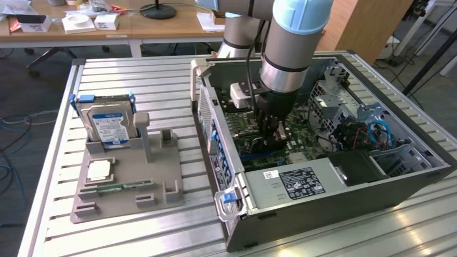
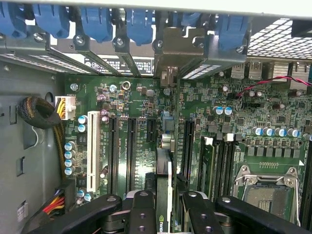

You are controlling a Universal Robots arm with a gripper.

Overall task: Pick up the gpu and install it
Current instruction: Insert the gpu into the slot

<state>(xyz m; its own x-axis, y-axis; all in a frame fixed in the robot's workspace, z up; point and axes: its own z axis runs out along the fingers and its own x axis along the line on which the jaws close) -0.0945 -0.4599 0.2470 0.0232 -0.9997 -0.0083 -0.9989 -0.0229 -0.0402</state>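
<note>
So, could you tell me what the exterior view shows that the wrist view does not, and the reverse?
Exterior view alone: the silver hard drive with its blue-white label upright in the grey plastic parts holder on the slatted metal table, beside the open dark computer case.

Wrist view alone: the long black expansion slots, the empty metal processor socket and blue slot latches.

Both: the black gripper shut on the thin dark gpu, edge-on above the green motherboard.

The arm is reaching down into the open computer case [image 1: 314, 182], its gripper [image 1: 271, 140] sitting low over the green motherboard [image 1: 250, 136]. Toward the exterior view's left, a hard drive [image 1: 107, 124] is standing upright in a grey holder [image 1: 128, 184].
</note>
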